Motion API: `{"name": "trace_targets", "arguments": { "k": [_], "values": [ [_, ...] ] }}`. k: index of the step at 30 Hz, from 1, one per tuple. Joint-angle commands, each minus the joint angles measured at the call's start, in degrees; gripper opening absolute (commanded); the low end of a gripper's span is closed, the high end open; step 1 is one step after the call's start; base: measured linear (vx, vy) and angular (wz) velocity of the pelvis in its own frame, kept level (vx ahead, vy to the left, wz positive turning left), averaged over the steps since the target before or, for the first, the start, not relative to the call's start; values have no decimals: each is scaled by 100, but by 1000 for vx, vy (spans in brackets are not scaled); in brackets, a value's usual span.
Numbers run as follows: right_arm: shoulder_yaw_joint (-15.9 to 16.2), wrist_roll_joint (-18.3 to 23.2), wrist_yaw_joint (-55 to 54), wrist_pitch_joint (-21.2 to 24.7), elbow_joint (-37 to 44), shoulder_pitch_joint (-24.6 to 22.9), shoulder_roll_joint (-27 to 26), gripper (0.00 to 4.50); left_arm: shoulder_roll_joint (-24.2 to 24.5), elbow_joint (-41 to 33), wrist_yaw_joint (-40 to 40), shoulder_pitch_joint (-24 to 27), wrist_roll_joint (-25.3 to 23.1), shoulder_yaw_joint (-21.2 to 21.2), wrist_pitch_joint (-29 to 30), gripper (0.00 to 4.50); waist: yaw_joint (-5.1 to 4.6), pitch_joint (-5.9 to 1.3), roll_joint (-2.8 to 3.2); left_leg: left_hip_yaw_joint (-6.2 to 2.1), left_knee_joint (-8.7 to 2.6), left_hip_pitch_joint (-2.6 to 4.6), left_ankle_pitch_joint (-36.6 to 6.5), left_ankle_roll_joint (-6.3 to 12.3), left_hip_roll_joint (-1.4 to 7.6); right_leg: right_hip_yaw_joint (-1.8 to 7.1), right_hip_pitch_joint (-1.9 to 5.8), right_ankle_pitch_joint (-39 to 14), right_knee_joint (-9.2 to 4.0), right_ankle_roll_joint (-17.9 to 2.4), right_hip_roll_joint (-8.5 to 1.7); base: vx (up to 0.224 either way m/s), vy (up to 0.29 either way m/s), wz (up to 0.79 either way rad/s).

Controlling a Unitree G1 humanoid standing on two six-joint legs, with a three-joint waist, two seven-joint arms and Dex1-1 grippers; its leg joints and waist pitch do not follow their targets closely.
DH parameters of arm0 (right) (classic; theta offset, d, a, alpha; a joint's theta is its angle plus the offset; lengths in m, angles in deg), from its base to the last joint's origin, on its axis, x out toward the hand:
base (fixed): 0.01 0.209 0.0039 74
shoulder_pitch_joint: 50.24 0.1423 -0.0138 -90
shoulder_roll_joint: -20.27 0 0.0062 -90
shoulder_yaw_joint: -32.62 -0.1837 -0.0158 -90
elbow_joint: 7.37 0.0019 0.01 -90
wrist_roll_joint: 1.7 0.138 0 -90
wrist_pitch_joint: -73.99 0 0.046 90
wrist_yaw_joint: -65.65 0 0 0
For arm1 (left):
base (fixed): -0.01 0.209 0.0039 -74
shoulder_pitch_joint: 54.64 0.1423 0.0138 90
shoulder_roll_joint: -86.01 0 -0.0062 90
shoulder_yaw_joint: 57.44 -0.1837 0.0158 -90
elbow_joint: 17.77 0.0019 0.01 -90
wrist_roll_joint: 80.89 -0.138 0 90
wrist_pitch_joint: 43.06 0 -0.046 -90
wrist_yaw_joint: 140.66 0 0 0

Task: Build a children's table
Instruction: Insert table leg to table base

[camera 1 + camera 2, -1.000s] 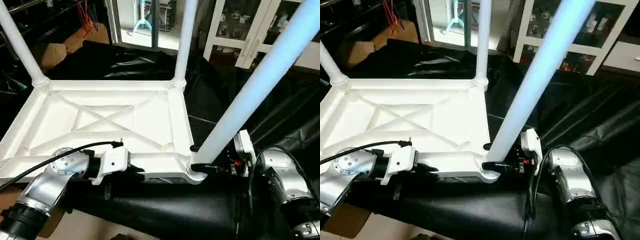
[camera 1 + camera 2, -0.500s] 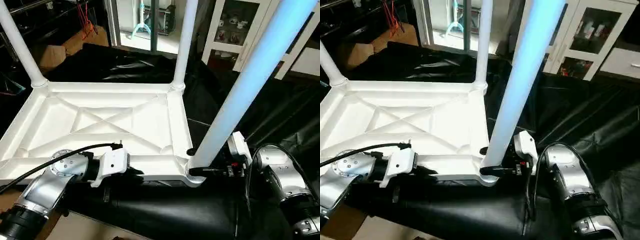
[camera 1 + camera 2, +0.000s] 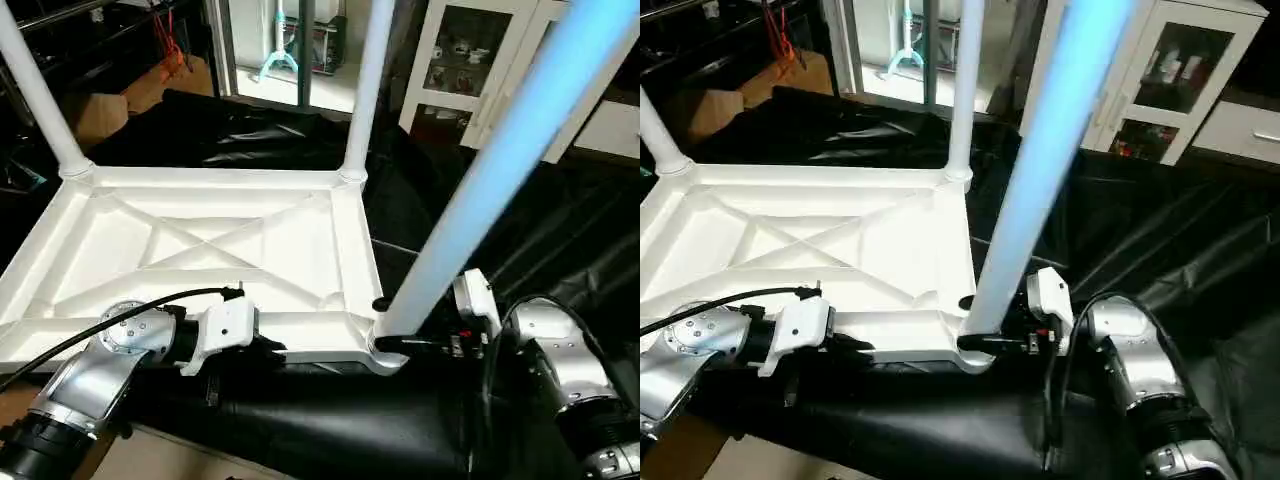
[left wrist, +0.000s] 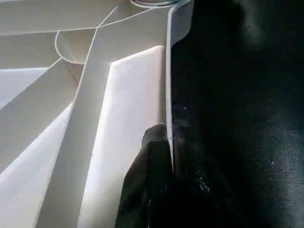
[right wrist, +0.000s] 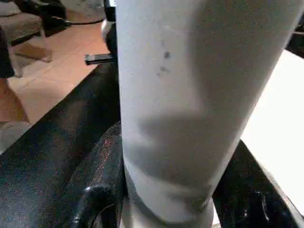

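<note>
On the black sheet (image 3: pixel 300 400), the upturned tabletop (image 3: pixel 200 240) lies with three legs standing in its corner sockets.
The right gripper (image 3: pixel 415 345) clasps the near-right leg (image 3: pixel 480 190) at its base; the left gripper (image 3: pixel 270 345) pinches the tabletop's near rim, fingers (image 4: pixel 152 180) clenched on it. All three legs are cut off above, and the near-left corner is out of view past the left edge.

Three legs (image 3: pixel 365 90) stand in the upturned tabletop's (image 3: pixel 200 240) corner sockets.

All 3 legs (image 3: pixel 500 170) run off the top edge
</note>
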Motion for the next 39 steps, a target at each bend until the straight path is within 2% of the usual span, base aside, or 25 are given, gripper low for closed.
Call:
{"name": "trace_targets", "arguments": {
  "k": [1,3,5,6,8,9,10,11,12,13,15,16,17,19,22,24,25,26,29,30,34,36,37,38,39],
  "values": [
    [30,-788,-932,260,-911,-251,38,192,-179,-170,76,96,273,-85,394,0,-53,-78,-22,-129,-389,57,-1295,276,282,295,73,-685,-578,-1240,-421,0,0,0],
    [-25,-1050,-1909,480,-1083,-106,-146,192,-294,-242,348,8,168,-95,810,0,-91,-55,-18,-139,-414,66,-1483,173,284,299,49,-1073,-604,-1215,-426,0,0,0],
    [-19,-1250,-2516,617,-1176,-11,-258,192,-405,-269,575,-61,64,-98,1065,0,-187,-21,-33,-178,-449,52,-1820,-66,264,298,33,-1825,-653,-1054,-444,0,0,0],
    [-40,-1312,-2842,703,-1200,34,-351,192,-489,-282,727,-107,1,-98,1196,0,-211,-23,-38,-181,-436,82,-1961,-107,271,320,8,-2051,-682,-968,-450,0,0,0],
    [-76,-1349,-3166,804,-1215,74,-450,192,-586,-306,883,-149,-45,-86,1343,0,-218,-2,-42,-175,-435,112,-2093,-132,265,339,-43,-2224,-714,-911,-446,0,0,0],
    [-150,-1441,-3959,1092,-1282,200,-695,192,-913,-426,1272,-264,-13,-35,1901,0,-227,-14,-51,-191,-444,108,-2081,-160,269,346,-30,-2294,-714,-856,-456,0,0,0],
    [-150,-1441,-3959,1092,-1282,200,-695,192,-913,-426,1272,-264,-13,-35,1901,0,-236,-12,-49,-193,-456,102,-2040,-176,269,345,-35,-2248,-707,-858,-448,0,0,0],
    [-177,-1502,-4408,1241,-1356,281,-830,192,-1127,-485,1570,-340,-73,-8,2264,0,-249,-10,-46,-198,-462,95,-2042,-186,263,339,-34,-2229,-707,-871,-442,0,0,0],
    [-389,-1366,-5477,1589,-1662,487,-1268,192,-1708,-539,2373,-552,-280,34,2949,0,-269,-15,-40,-200,-470,107,-2039,-232,271,333,-40,-2112,-694,-890,-427,0,0,0],
    [-562,-1208,-5977,1750,-1836,587,-1516,192,-2002,-533,2760,-659,-367,53,3218,0,-310,-24,-26,-191,-468,134,-2038,-304,284,349,-67,-1901,-680,-987,-428,0,0,0],
    [-879,-894,-6653,1834,-2120,747,-1944,192,-2538,-492,3257,-871,-443,10,3484,0,-311,-54,-36,-198,-451,135,-2080,-305,268,341,-50,-1727,-680,-947,-430,0,0,0],
    [-889,-886,-6673,1832,-2127,751,-1957,192,-2555,-491,3270,-877,-446,6,3488,0,-317,-46,-40,-182,-451,133,-2082,-282,269,343,-64,-1613,-691,-940,-418,0,0,0],
    [-1092,-729,-7046,1792,-2232,833,-2228,191,-2883,-425,3569,-1030,-558,-46,3536,0,-292,-61,-75,-162,-442,133,-2022,-211,266,349,-61,-1400,-696,-923,-412,0,0,0],
    [-1191,-680,-7231,1756,-2238,864,-2349,191,-2995,-366,3728,-1108,-648,-53,3533,0,-269,-82,-65,-156,-439,101,-1858,-159,255,340,-35,-1087,-679,-880,-398,0,0,0],
    [-1243,-712,-7381,1689,-2184,887,-2433,191,-3009,-262,3873,-1187,-734,-26,3497,0,-251,-87,-79,-154,-442,69,-1663,-110,254,327,-5,-683,-645,-861,-392,0,0,0],
    [-1220,-843,-7340,1662,-2107,917,-2482,191,-2923,-267,3879,-1208,-814,25,3561,0,-236,-106,-80,-152,-424,37,-1333,-51,256,313,32,-173,-602,-889,-391,0,0,0],
    [-1231,-881,-7390,1666,-2121,937,-2499,191,-2914,-308,3899,-1200,-829,30,3635,0,-229,-100,-38,-155,-428,35,-1324,-55,254,311,31,-134,-599,-903,-394,0,0,0],
    [-1240,-901,-7436,1657,-2124,946,-2507,191,-2889,-332,3915,-1192,-841,35,3668,0,-240,-87,-66,-143,-432,32,-1383,-53,252,310,22,-189,-618,-904,-390,0,0,0],
    [-1229,-948,-7475,1618,-2110,945,-2494,191,-2798,-362,3901,-1157,-834,32,3685,0,-241,-60,-44,-162,-462,55,-1792,-159,261,314,-15,-912,-671,-817,-407,0,0,0],
    [-1185,-998,-7418,1561,-2060,926,-2479,191,-2692,-374,3849,-1124,-857,-32,3603,0,-250,-58,-60,-169,-466,48,-1859,-190,261,319,-21,-1070,-685,-772,-413,0,0,0],
    [-1037,-1014,-7018,1495,-1911,882,-2446,191,-2578,-461,3616,-1033,-780,-114,3524,0,-263,-63,-33,-178,-479,45,-1857,-242,276,321,-28,-911,-673,-761,-405,0,0,0],
    [-857,-727,-5770,1651,-1526,762,-2343,191,-2204,-762,2788,-819,-529,-360,3178,0,-265,-65,-36,-175,-474,30,-1795,-172,275,318,-1,-710,-662,-804,-402,0,0,0],
    [-662,-374,-4514,1939,-1073,587,-2072,191,-1670,-1100,1836,-538,-266,-575,2656,0,-253,-70,-41,-189,-471,-4,-1702,-43,267,320,52,-519,-662,-784,-407,0,0,0],
    [-643,-301,-4299,2005,-994,554,-1996,191,-1543,-1162,1653,-474,-223,-605,2562,0,-269,-79,-31,-193,-470,-36,-1526,101,281,320,99,-192,-641,-816,-408,0,0,0],
    [-609,-61,-3588,2264,-763,453,-1711,191,-1124,-1336,1124,-263,-92,-650,2371,0,-278,-81,-21,-189,-462,-22,-1425,173,280,314,87,0,-634,-872,-398,0,0,0]
  ]
}}
